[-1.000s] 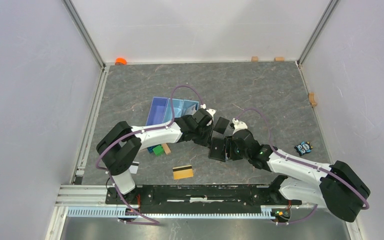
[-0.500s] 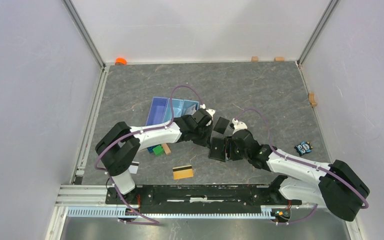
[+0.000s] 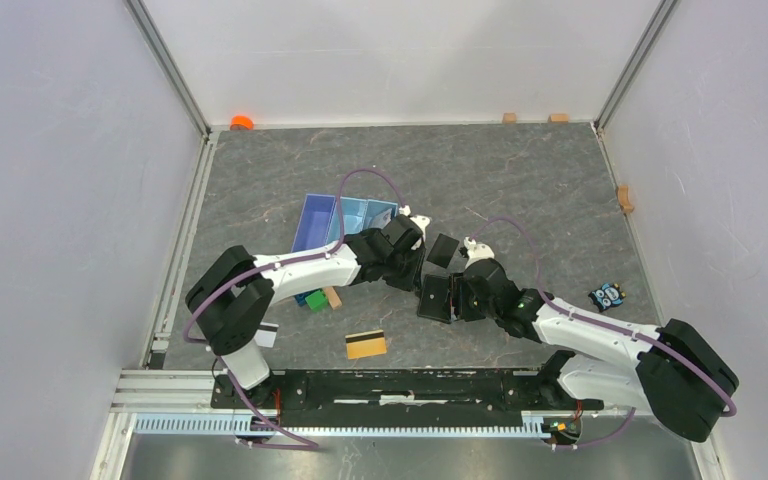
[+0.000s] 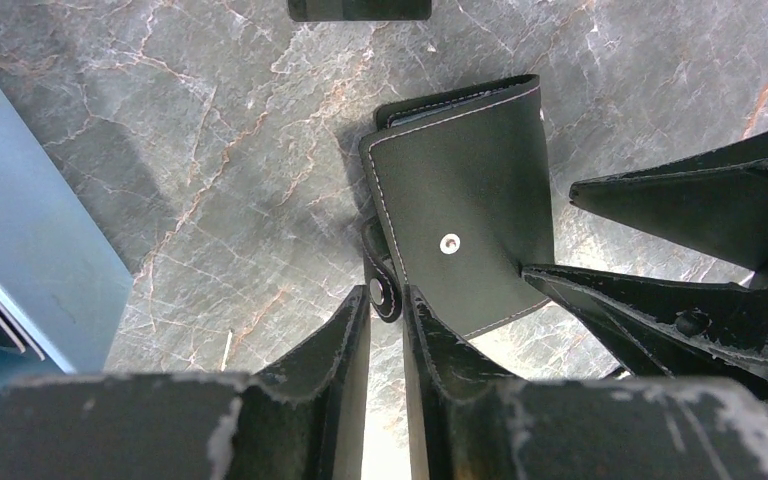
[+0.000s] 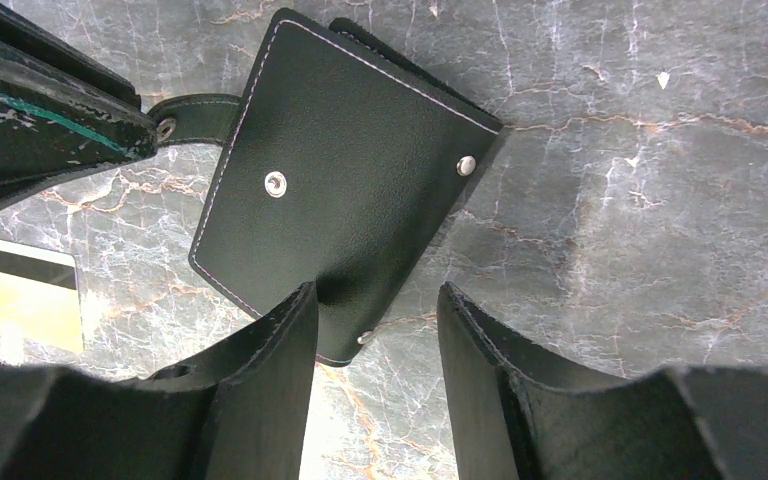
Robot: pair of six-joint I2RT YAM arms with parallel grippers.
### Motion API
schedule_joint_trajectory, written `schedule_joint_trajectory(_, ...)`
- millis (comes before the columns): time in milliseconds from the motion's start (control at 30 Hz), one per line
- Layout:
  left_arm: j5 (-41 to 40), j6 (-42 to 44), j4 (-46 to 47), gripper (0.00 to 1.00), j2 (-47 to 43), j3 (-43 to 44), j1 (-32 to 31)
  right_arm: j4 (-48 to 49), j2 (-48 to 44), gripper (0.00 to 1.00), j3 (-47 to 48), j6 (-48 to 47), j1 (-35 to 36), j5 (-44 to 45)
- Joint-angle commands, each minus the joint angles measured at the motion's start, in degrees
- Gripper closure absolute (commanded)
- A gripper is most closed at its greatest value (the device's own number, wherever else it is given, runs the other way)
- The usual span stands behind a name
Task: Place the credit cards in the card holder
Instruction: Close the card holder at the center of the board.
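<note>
On the grey table (image 3: 520, 180) the card holder (image 4: 460, 200) lay folded mid-table, left gripper (image 4: 387, 300) narrow around its snap tab (image 4: 380, 285), grip unclear, right gripper (image 5: 375, 320) spread astride a corner: best to pin that, then peel the tab squarely.

A robotics lab cell: blank white walls (image 3: 390, 50) on aluminium posts (image 3: 167, 68) box in a grey marbled worktop (image 3: 530, 170), two arms (image 3: 310, 265) bolted to its rail (image 3: 390, 385)

Grey marbled table top (image 3: 520, 170) enclosed by plain pale walls (image 3: 60, 200) with aluminium corner posts (image 3: 165, 65).
</note>
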Motion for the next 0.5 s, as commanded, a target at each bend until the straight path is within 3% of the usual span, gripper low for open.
schedule_joint_trajectory(0, -0.79, 2.29, 0.31, 0.75, -1.79, 1.54, 0.17, 1.27, 0.09, 0.48, 0.53, 0.13, -0.08, 0.62)
schedule_joint_trajectory(467, -0.52, 2.64, 0.24, 0.77, -0.60, 1.55, 0.17, 1.33, 0.04, 0.48, 0.35, 0.11, -0.06, 0.72)
